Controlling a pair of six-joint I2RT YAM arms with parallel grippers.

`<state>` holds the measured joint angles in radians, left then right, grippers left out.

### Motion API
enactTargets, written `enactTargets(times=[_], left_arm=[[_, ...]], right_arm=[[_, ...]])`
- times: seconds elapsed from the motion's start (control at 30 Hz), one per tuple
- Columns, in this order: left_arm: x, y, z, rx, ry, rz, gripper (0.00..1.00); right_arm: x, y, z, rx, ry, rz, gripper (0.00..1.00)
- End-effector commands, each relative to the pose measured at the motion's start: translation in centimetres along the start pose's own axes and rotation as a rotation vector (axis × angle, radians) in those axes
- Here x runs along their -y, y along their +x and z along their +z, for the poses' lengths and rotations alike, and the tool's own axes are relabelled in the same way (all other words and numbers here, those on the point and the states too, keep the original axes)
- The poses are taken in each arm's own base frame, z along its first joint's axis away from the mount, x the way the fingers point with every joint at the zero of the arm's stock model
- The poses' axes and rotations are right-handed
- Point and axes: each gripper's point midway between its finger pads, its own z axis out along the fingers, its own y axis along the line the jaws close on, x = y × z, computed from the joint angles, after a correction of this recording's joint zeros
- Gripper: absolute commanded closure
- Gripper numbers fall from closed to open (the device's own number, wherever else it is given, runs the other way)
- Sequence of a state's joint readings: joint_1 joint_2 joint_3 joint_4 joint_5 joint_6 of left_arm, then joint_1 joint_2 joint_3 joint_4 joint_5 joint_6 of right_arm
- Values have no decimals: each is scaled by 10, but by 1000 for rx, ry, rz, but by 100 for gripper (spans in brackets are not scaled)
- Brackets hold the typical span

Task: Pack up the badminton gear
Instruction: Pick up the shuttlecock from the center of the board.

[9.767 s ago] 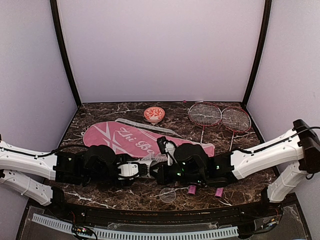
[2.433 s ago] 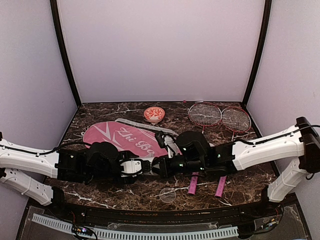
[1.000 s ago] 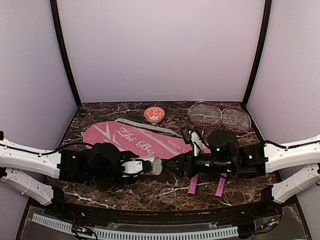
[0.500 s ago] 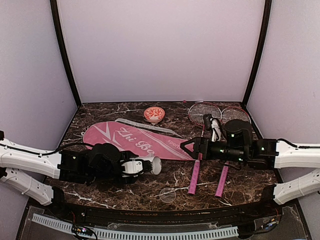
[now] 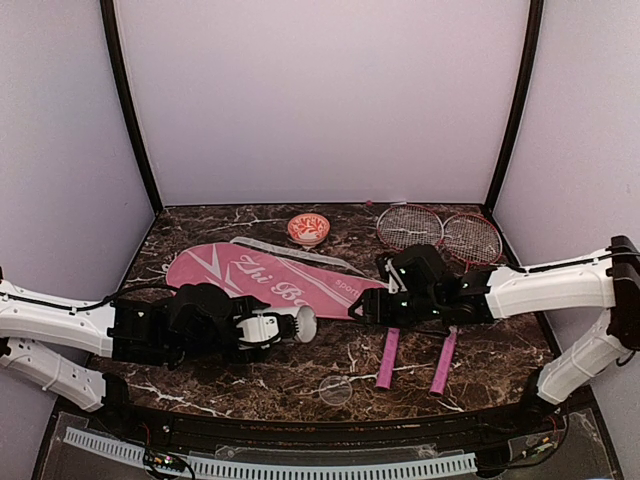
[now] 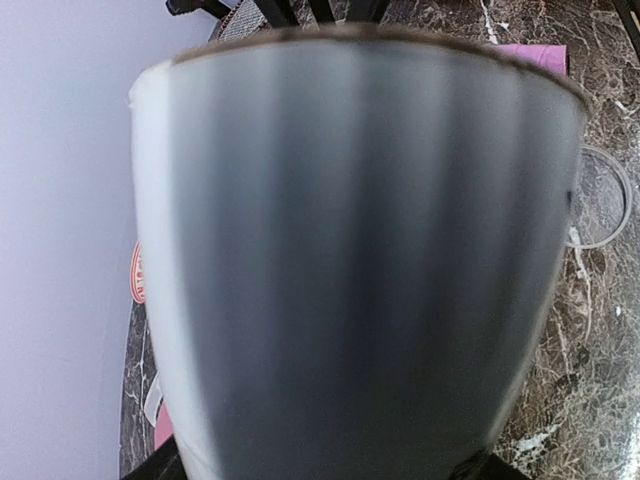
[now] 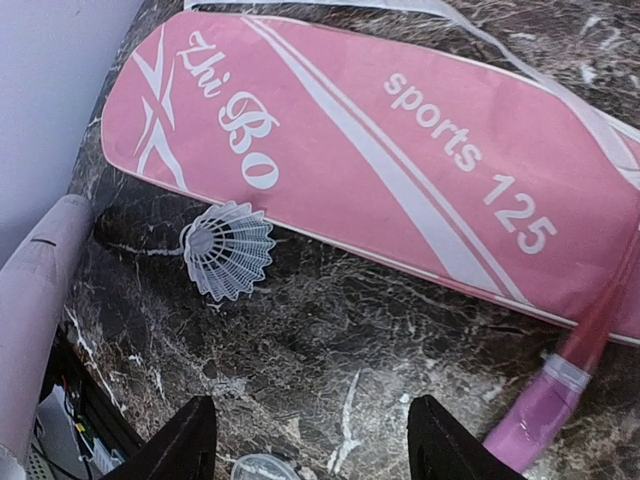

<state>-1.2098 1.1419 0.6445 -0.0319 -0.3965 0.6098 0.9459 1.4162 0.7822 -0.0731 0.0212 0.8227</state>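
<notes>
The left gripper point(image 5: 280, 326) clamps the tube point(image 5: 302, 323) level near the worktop's point(image 5: 330, 352) front edge, mouth facing right, seemingly offered for loading. The right gripper point(image 7: 312, 440) hovers with jaws spread and empty over the cover's point(image 5: 240, 275) right end. It is likely aiming for the shuttlecock point(image 7: 228, 250) just beside the cover's near edge.

From the left wrist we see little beyond the long white tube point(image 6: 350, 260), so close that it blurs, runs off the lower edge and hides the left tool point(image 6: 322, 468) but for two dark corners, with the clear lid point(image 6: 602, 197) on the desk point(image 6: 590, 340) partly behind it. From above, the right arm point(image 5: 540, 290) covers the middle of the shafts of the two rackets point(image 5: 410, 228). From the right wrist the pink cover point(image 7: 380, 170) and one racket's shaft run out past the right edge, and a pale blur point(image 7: 35, 300) at the left we cannot name.
</notes>
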Motion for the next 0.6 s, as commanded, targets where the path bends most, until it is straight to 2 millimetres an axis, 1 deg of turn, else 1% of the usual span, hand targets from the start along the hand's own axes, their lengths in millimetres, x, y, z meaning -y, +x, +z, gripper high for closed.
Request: enactTargets(times=[0.0, 0.13, 0.2, 0.27, 0.4, 0.5, 0.57], left_arm=[[-6, 2, -3, 4, -27, 6, 33], [-5, 1, -3, 6, -20, 7, 33], [-5, 1, -4, 6, -20, 6, 33], [-5, 2, -4, 4, -21, 6, 33], [-5, 0, -4, 10, -18, 3, 33], [-6, 0, -4, 8, -19, 1, 33], [-5, 1, -5, 7, -16, 0, 33]], right_arm=[[-43, -16, 14, 11, -158, -16, 37], [-63, -16, 33, -15, -197, -40, 39], [-69, -12, 45, -41, -207, -49, 42], [-80, -8, 52, -57, -226, -60, 44], [-90, 2, 70, -91, -232, -77, 48], [-94, 4, 79, -95, -244, -78, 51], [-95, 4, 83, -95, -241, -81, 56]])
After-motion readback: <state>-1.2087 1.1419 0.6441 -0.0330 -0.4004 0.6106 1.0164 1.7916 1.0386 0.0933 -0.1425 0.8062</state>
